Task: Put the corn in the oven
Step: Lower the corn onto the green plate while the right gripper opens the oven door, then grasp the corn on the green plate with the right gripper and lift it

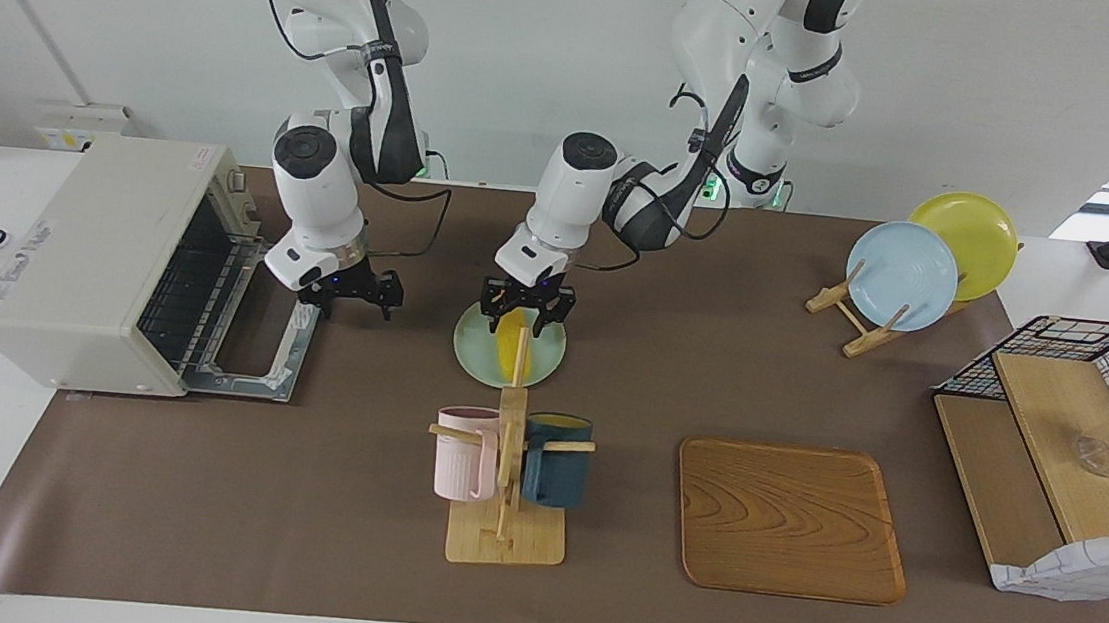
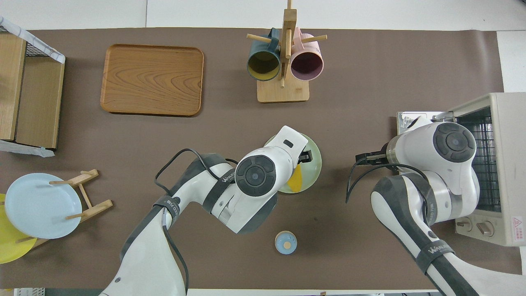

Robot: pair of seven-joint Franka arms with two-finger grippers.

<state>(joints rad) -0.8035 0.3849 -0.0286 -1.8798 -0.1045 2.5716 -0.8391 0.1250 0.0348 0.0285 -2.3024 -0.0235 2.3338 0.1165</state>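
Under the left gripper (image 1: 525, 313), the corn (image 1: 512, 346) shows only partly on its pale green plate (image 1: 480, 357); whether the fingers touch it cannot be told. The right arm covers much of the oven (image 2: 499, 164) door from overhead.

Yellow corn (image 1: 512, 344) lies on a plate; oven (image 1: 107, 262) door open.

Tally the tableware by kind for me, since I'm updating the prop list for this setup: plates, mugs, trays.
Plates: 3 (pale green plate under the corn, light blue plate and yellow plate on the plate rack)
Mugs: 2 (pink mug, dark teal mug, both on the mug stand)
Trays: 1 (wooden tray)
Total: 6
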